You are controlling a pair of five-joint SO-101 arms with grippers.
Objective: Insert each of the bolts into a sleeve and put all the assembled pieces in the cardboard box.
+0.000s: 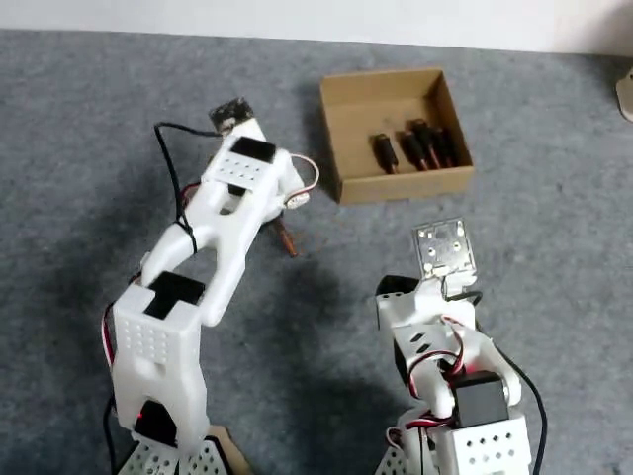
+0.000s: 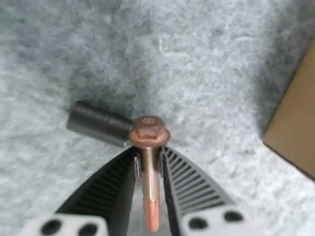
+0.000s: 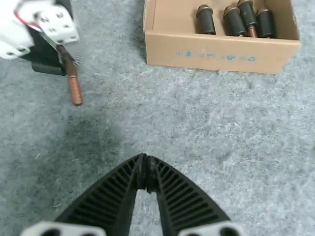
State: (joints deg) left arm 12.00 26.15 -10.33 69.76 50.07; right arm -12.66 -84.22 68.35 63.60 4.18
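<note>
Beside the cardboard box (image 1: 396, 186), the left gripper (image 2: 149, 152) is grasping a copper bolt (image 2: 150, 182) by its shank. The hexagonal head is sticking out past the fingertips and the threaded end is pointing back the other way. A dark sleeve (image 2: 96, 123) is lying on its side on the grey bench (image 1: 89, 119). One of its ends is showing just behind the bolt's head, and whether the two are touching cannot be told. The right gripper (image 3: 146, 172) is hanging over the bench in front of the box, jaws clenched together on nothing. Four assembled pieces (image 3: 234, 20) are lying side by side inside the box.
</note>
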